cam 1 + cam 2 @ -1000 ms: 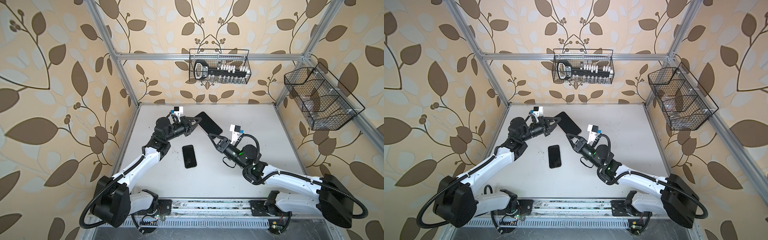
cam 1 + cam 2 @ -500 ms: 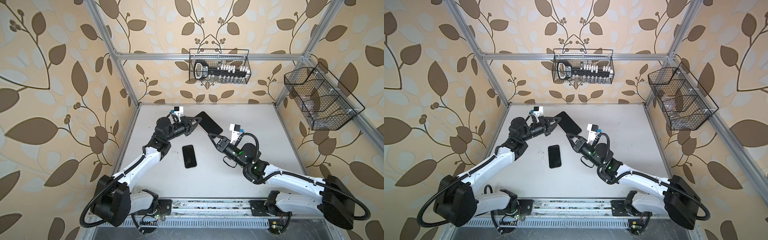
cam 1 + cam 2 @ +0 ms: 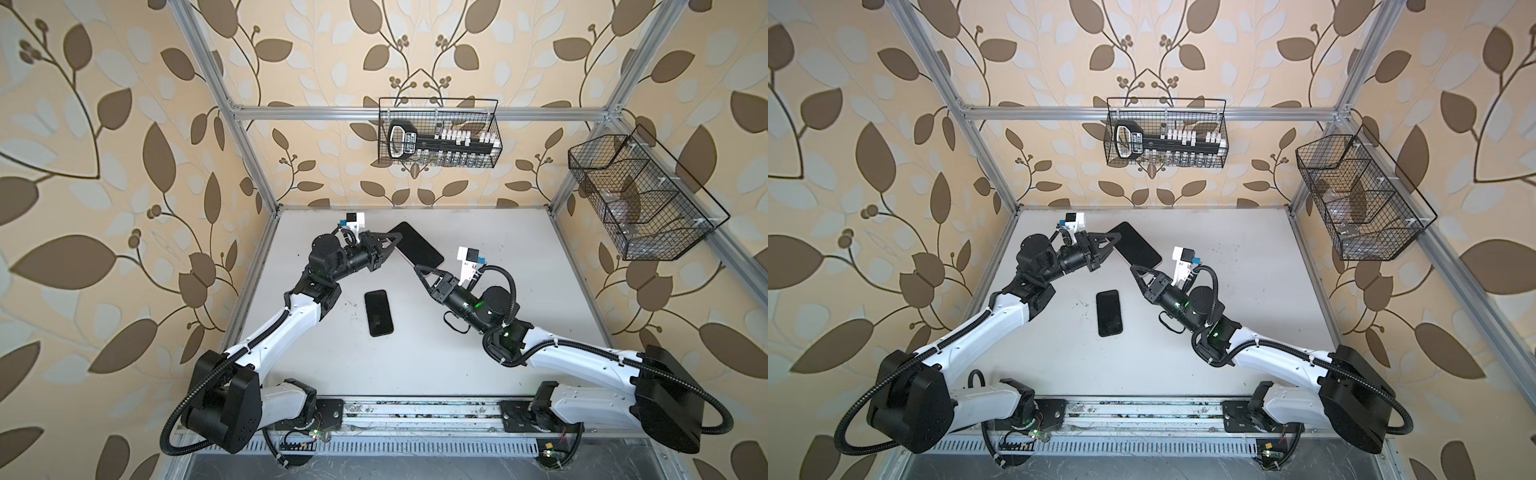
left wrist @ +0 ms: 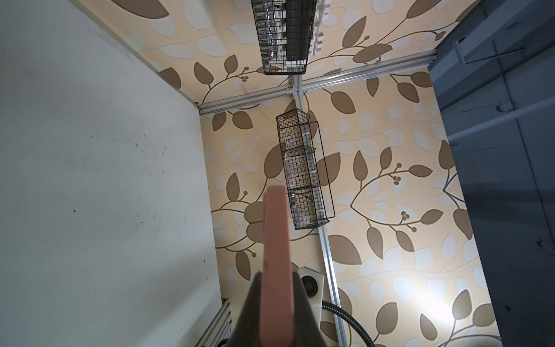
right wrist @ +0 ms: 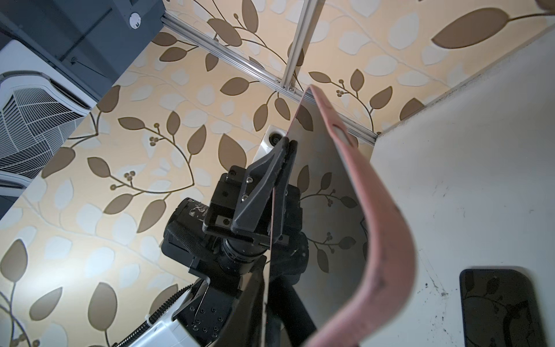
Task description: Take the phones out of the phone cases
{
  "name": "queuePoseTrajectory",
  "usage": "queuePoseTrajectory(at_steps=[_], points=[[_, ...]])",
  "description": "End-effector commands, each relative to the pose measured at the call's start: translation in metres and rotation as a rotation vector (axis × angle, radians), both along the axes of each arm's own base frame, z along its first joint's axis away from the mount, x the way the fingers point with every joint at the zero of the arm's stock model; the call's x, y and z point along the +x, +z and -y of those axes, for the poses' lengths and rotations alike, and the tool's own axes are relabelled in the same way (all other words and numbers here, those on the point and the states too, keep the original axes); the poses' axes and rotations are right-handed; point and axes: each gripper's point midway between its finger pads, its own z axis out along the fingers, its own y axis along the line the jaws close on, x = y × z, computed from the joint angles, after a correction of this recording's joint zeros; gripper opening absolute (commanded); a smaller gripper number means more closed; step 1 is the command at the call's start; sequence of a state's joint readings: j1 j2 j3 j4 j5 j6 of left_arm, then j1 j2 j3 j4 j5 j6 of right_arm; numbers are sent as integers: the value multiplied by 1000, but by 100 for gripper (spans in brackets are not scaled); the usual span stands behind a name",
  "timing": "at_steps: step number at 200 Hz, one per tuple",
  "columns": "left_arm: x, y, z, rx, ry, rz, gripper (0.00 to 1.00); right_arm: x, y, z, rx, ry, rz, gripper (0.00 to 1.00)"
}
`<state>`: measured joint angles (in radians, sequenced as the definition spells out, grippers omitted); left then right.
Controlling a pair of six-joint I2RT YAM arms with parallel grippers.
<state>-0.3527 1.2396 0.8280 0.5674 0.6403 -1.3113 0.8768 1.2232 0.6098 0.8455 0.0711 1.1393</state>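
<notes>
Pink phone case (image 5: 378,192) looks half peeled from the phone (image 3: 415,246), held above the desk (image 3: 498,332), far middle. The left hand (image 3: 395,240) is clenched on the phone case, the right hand (image 3: 419,272) at its near corner, grip unclear. Next, I'd say, comes a firm pull apart.

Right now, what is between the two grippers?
The phone in its pink case, with the left gripper clamped on it and the right gripper at its other end; both top views show it.

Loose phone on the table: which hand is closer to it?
Right. The right hand is raised just past the loose phone's far-right corner. The left hand, shut on the pink-cased phone, is farther off, beyond it.
</notes>
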Motion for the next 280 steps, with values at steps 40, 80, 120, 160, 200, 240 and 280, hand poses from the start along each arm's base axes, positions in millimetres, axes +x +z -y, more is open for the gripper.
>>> queuePoseTrajectory(at_steps=[40, 80, 120, 160, 200, 240, 280], points=[[6, 7, -3, -65, 41, 27, 0, -13, 52, -2, 197, 66, 107, 33], [12, 13, -3, -69, 54, 31, 0, -13, 48, -4, 189, 76, 91, 35], [13, 13, 0, -56, 42, 56, 0, -16, 47, -3, 236, 86, 72, 35], [16, 18, 2, -58, 37, 69, 0, -16, 40, -3, 242, 80, 51, 34], [17, 23, 3, -58, 32, 79, 0, -15, 34, -2, 214, 66, 45, 31], [16, 25, 4, -58, 24, 80, 0, -14, 30, -2, 195, 56, 45, 26], [9, 25, 2, -60, 21, 77, 0, -12, 30, 1, 151, 36, 65, 23]])
